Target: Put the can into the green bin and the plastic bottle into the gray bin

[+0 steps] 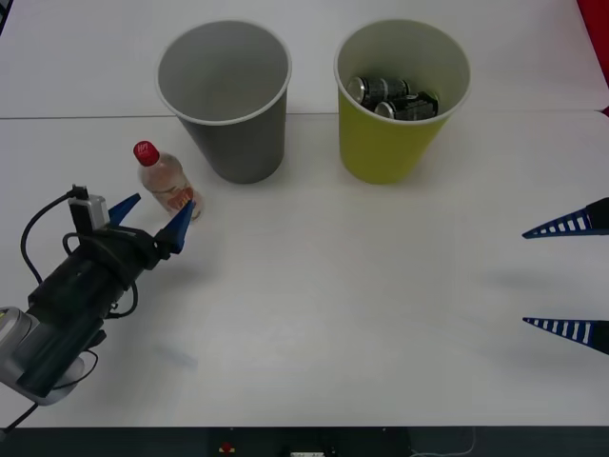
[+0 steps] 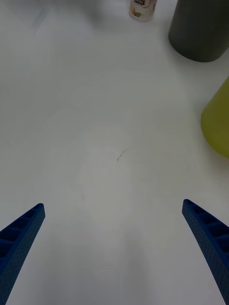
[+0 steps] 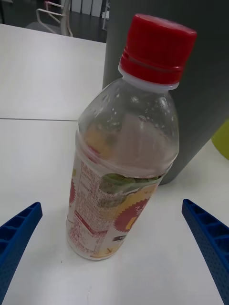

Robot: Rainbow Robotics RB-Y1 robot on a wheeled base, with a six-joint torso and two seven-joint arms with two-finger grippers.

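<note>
The plastic bottle (image 1: 164,178) (image 3: 125,147), red-capped with a red-and-yellow label, stands upright on the white table left of the gray bin (image 1: 226,95). My left gripper (image 1: 152,215) is open, its blue fingers on either side of the bottle's base without touching it. The green bin (image 1: 400,95) stands to the right of the gray one and holds cans (image 1: 390,97). My right gripper (image 1: 569,276) is open at the table's right edge, far from everything. In the right wrist view the bottle's base (image 2: 142,9), the gray bin (image 2: 200,28) and the green bin (image 2: 217,121) show beyond its fingers.
The table (image 1: 343,286) is white and bare in front of the bins. A seam runs across it behind the bins. A black cable (image 1: 38,224) loops off my left wrist.
</note>
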